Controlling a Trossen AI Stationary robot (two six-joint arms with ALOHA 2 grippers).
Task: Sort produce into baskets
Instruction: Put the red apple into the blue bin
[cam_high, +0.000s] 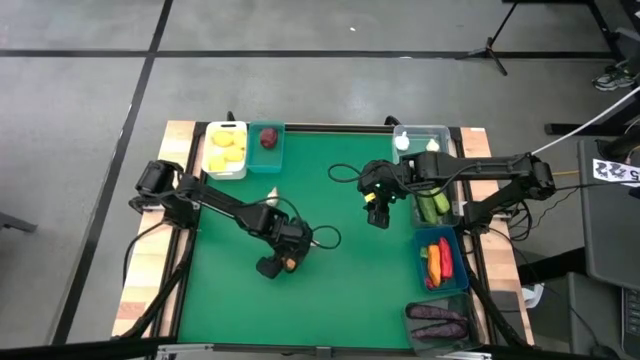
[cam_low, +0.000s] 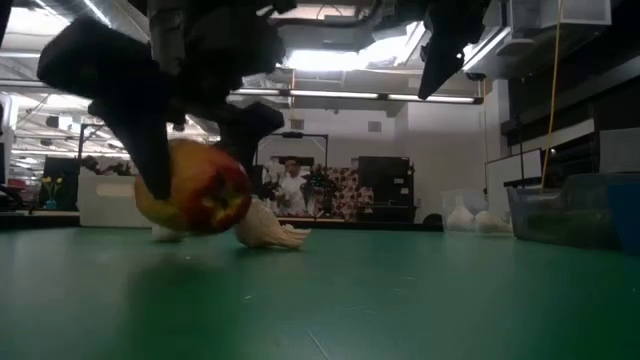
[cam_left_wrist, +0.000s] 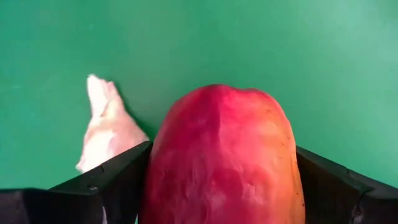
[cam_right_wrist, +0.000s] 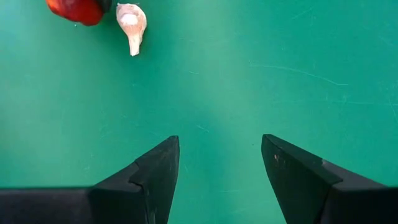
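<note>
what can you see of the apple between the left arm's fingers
The apple is a glossy toy, deep red shading to yellow-orange on one side, smooth like plastic. It sits between the left gripper's dark fingers, which flank both sides and seem to touch it. In the low view it is at or just above the green mat. A white garlic bulb lies on the mat right beside it.

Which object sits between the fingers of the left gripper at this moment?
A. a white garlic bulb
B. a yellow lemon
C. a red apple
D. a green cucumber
C. In the left wrist view the red apple fills the space between the left gripper's two dark fingers, while the garlic bulb lies beside them on the green mat.
</note>
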